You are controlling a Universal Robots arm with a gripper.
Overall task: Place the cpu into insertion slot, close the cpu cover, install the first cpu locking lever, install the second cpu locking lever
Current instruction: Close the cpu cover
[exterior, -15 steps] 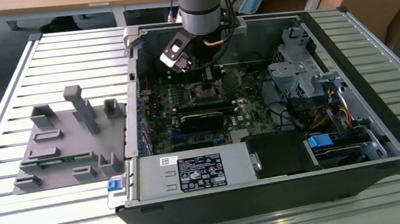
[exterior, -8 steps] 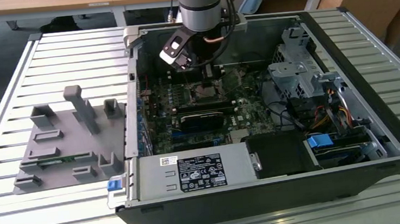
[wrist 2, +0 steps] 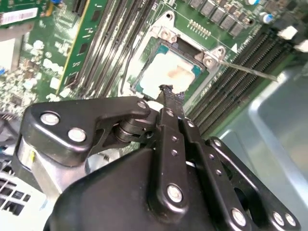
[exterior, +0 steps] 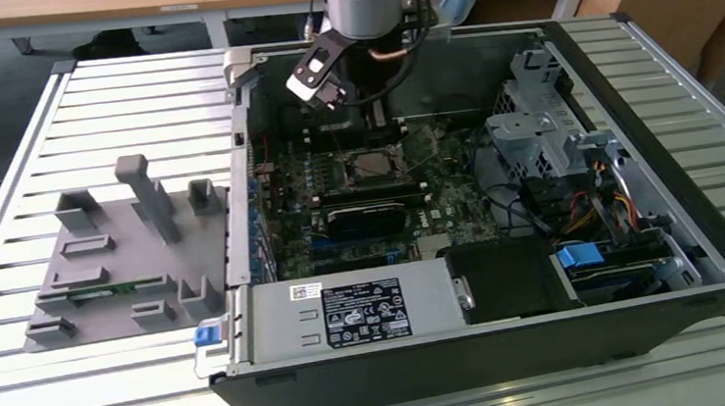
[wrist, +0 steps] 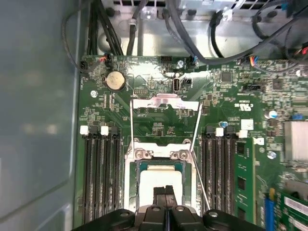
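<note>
The cpu (wrist: 161, 179) lies seated in the insertion slot (wrist: 129, 179), pale face up, so the first step appears done. The cpu cover (wrist: 166, 100) seems to stand raised, and both locking levers (wrist: 131, 122) look unlatched. The pincer (wrist: 166, 190) hovers just above the chip, fingertips together and empty.

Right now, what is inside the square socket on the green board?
The cpu lies inside the insertion slot, pale face up. The end effector hides part of it, and the chip covers the slot's floor.
</note>
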